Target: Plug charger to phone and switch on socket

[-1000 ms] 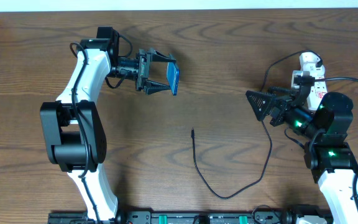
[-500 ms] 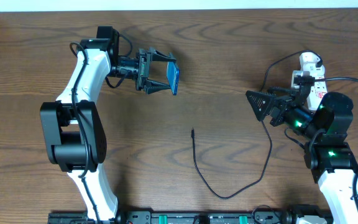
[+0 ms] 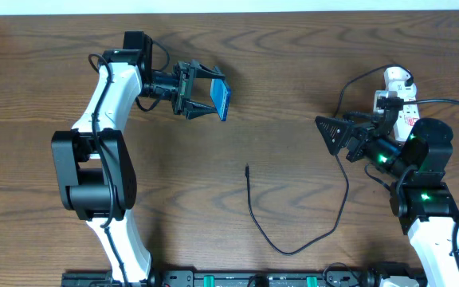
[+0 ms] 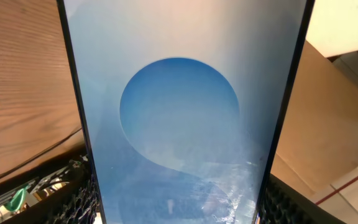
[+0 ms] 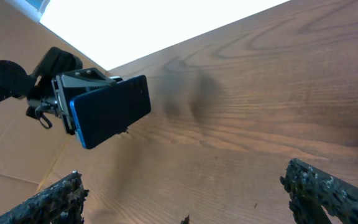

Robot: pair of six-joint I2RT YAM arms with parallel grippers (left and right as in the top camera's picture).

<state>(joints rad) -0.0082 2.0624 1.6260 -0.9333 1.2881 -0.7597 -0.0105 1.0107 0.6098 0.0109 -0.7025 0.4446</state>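
- Table [image 3: 293,64]: dark brown wood with a pronounced wavy grain and a matt finish; it fills the overhead frame.
- Left arm: white shells with black joints, reaching from lower left up to the upper left of the overhead frame.
- Right arm: same build, at the right edge of the overhead frame, with green lights on its black wrist.
- Socket [image 3: 397,88]: narrow white plastic strip with red markings, upper right of the overhead frame. It is partly covered by the right arm.
- Phone [image 3: 222,100]: slim, flat rectangle in the upper centre-left of the overhead frame, seen there at a slant.
  - In the left wrist view its glossy blue screen [image 4: 185,112] shows a darker circle and some smearing low down.
  - In the right wrist view its back [image 5: 110,111] reads dark.
- Left gripper [image 3: 212,99]: clenched on the phone, with its rough black pads [image 4: 79,199] pressed to the two long edges.
- Right gripper [image 3: 326,135]: released and empty, its coarse-textured fingers [image 5: 42,199] spread wide. It is well apart from the phone.
- Charger [image 3: 293,253]: thin black cable lying in a loose U on the table, lower centre, and rising towards the socket.
- Plug tip [image 3: 247,169]: small and black, at the cable's free end. It lies on the wood at mid-frame, below the phone and apart from it.
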